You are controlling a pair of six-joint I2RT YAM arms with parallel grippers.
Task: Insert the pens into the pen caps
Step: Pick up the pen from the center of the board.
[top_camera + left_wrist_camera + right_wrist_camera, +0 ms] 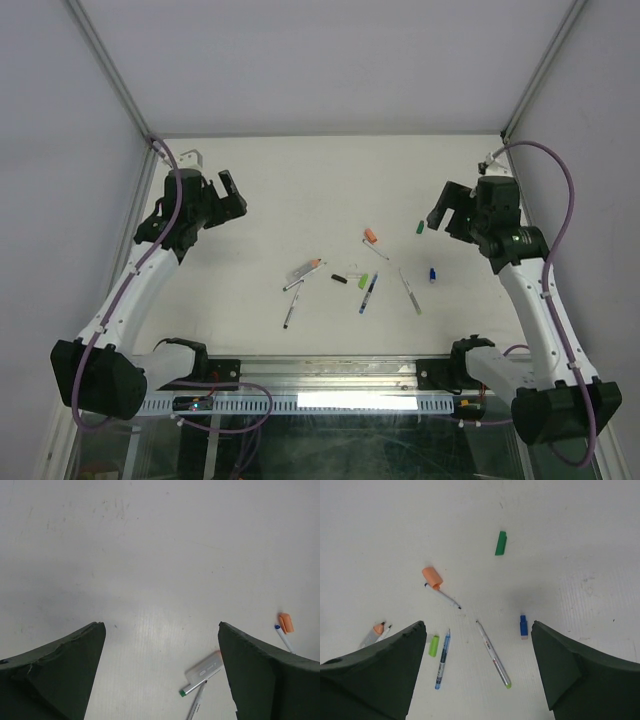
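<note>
**Both grippers open and empty, pens and caps loose on the table**

The left gripper (161, 625) hangs over the far left of the white table (290, 165) with its jaws spread wide and nothing between them. The right gripper (477, 624) hangs over the far right, just as wide and just as empty.

The pens and caps lie loose mid-table between the arms, none of them joined.
- A stubby orange plastic cap (432, 577) touches the end of a thin white pen (442, 595).
- A dark green cap (500, 543) lies farther out, apart from the rest.
- A small blue cap (523, 626) sits near a slim white pen with a light green end (493, 654).
- A light green cap (434, 645) lies just beside a blue-barrelled pen (442, 658).
- A black cap (339, 278) is close by on the left.
- A grey marker with an orange tip (303, 271) and a thin dark-tipped pen (291, 312) lie farthest left.
</note>
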